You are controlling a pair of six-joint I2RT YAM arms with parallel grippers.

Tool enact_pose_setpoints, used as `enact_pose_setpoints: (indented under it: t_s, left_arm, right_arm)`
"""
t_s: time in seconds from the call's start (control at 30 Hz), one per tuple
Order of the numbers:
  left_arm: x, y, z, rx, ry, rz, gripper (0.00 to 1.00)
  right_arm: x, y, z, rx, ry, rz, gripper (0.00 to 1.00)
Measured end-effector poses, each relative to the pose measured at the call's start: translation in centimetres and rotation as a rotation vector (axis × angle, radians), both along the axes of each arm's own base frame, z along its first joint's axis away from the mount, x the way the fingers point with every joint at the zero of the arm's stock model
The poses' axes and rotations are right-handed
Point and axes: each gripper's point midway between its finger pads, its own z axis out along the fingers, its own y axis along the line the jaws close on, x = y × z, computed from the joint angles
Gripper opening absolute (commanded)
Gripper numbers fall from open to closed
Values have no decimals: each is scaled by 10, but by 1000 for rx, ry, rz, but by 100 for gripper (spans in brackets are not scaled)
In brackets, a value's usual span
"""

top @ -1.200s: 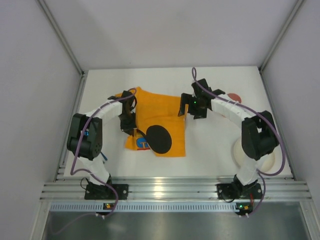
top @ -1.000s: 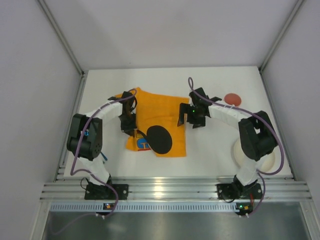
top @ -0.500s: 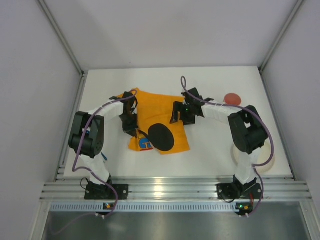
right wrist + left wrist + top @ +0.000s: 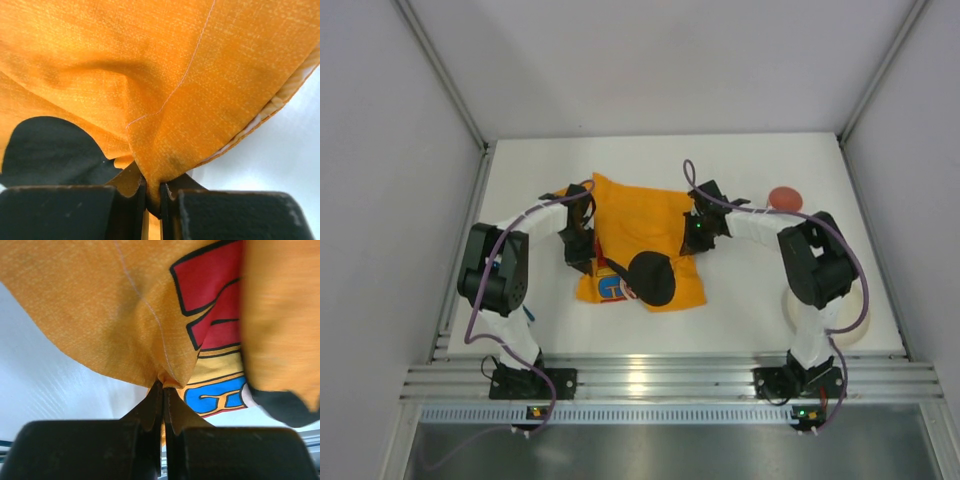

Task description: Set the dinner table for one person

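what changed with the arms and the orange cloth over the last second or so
The right gripper swung in from beside the orange placemat and is now shut on its right edge. The cloth has bunched, and its near right corner has slid rightward. The left gripper stays pinched on the left edge, and the red disc has not moved.

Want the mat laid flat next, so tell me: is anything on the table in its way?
Nothing visible. The left gripper and right gripper are shut on the mat. The red disc and plate sit on the table off to its right, apart from it. Under the mat is hidden.
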Motion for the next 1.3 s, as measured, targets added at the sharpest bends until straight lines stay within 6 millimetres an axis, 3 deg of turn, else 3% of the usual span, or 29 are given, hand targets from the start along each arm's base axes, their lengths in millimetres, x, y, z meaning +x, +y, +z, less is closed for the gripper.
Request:
enact_pose_setpoints:
  t_s: [0.13, 0.3, 0.4, 0.57, 0.6, 0.63, 0.73, 0.77, 0.9, 0.97, 1.0, 1.2, 1.3]
  left_arm:
    - [1, 9, 0, 18, 3, 5, 0]
    - [2, 30, -1, 57, 12, 35, 0]
    - [1, 38, 1, 77, 14, 43, 0]
    - [-1, 42, 9, 98, -1, 44, 0]
    - [-1, 43, 11, 101, -5, 45, 0]
    - [-2, 44, 13, 104, -9, 46, 0]
    - [-4, 45, 20, 111, -18, 51, 4]
    - [-5, 46, 22, 112, -17, 54, 29]
    - [-11, 51, 36, 135, -29, 84, 56]
    - [-13, 53, 47, 143, -46, 99, 80]
    - [-12, 54, 54, 145, -59, 112, 98]
    - [8, 48, 97, 105, -191, 179, 98]
    - [12, 44, 102, 78, -219, 191, 98]
  right_arm:
    - [-10, -50, 5, -108, 21, -84, 0]
    - [7, -127, 16, -214, 10, -253, 0]
    - [12, -147, 18, -260, 19, -284, 0]
    - [25, -144, 24, -284, 12, -261, 1]
    - [25, -144, 23, -286, 14, -259, 7]
    - [25, -144, 22, -289, 18, -256, 27]
    - [20, -147, 20, -306, 36, -249, 67]
    - [18, -148, 20, -314, 41, -248, 68]
    - [10, -155, 19, -357, 64, -242, 72]
    - [5, -158, 22, -380, 73, -242, 72]
    - [3, -158, 26, -386, 69, -241, 72]
    - [5, -140, 79, -355, -42, -215, 73]
    - [5, -132, 107, -319, -113, -208, 76]
